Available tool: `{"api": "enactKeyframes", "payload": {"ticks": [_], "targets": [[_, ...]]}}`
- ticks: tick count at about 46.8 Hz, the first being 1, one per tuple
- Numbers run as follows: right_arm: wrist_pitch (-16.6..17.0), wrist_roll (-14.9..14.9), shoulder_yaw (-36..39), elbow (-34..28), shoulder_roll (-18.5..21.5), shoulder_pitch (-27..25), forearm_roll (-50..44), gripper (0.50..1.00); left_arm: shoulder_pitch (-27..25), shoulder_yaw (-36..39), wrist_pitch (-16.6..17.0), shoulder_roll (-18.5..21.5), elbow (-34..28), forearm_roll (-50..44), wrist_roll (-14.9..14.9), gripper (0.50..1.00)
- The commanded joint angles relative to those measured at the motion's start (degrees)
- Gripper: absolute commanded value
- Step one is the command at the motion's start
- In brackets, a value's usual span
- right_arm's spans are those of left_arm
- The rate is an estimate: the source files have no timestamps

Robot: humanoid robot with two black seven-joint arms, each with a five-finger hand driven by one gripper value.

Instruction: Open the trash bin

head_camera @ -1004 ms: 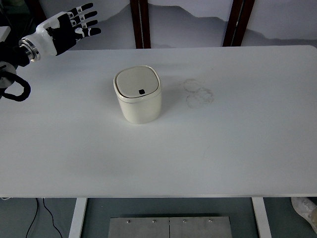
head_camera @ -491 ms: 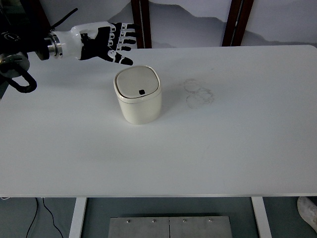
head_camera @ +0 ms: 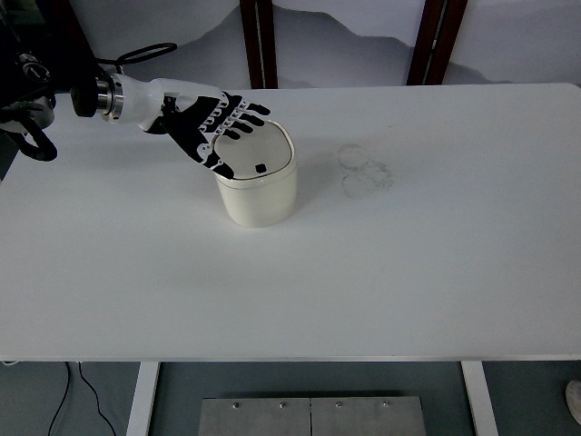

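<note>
A small cream trash bin [head_camera: 261, 191] with rounded corners stands on the white table [head_camera: 408, 272], left of centre. Its flat lid [head_camera: 263, 154] is shut and has a small dark button near its front edge. My left hand [head_camera: 218, 132] comes in from the upper left, palm down with the fingers spread, and hovers over the back left part of the lid. It holds nothing. I cannot tell whether the fingers touch the lid. My right arm is out of view.
Faint ring marks [head_camera: 363, 170] show on the tabletop right of the bin. Dark wooden posts [head_camera: 257, 44] stand behind the table's far edge. A black cable loop [head_camera: 36, 145] hangs at the left edge.
My left hand has moved right and down from the table's far left corner to a spot over the bin's lid. The bin has not moved and its lid stays shut.
</note>
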Motion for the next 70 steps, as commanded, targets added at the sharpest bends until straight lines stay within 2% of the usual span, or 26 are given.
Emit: {"api": "enactKeyframes", "payload": {"ticks": [1,15,22,27,35,60,66,70], "targets": [[0.01,0.0,0.0,0.0,0.0,0.0,0.0,0.991,-0.26,-0.01,0.0,-0.1,0.01,1.11,0.0,1.0],[0.01,0.0,0.0,0.0,0.0,0.0,0.0,0.991,-1.05,0.6,0.0,-0.89,-0.78,1.38,0.43,1.0],[0.01,0.0,0.0,0.0,0.0,0.0,0.0,0.991,-1.32,0.69,0.0,-1.68,-0.96,1.38,5.17,1.0],[0.01,0.0,0.0,0.0,0.0,0.0,0.0,0.991,-1.4,0.78,0.0,-1.68,-1.49,1.38,6.85,1.0],[0.01,0.0,0.0,0.0,0.0,0.0,0.0,0.991,-2.02,0.78,0.0,-1.77,-1.57,4.63,7.11,1.0],[0.01,0.0,0.0,0.0,0.0,0.0,0.0,0.991,-4.48,0.78,0.0,-3.79,-2.45,4.81,7.46,1.0],[0.01,0.0,0.0,0.0,0.0,0.0,0.0,0.991,-4.92,0.78,0.0,-4.05,-2.54,4.81,11.33,1.0],[0.01,0.0,0.0,0.0,0.0,0.0,0.0,0.991,-4.92,0.78,0.0,-4.4,-2.54,4.72,12.39,1.0]]}}
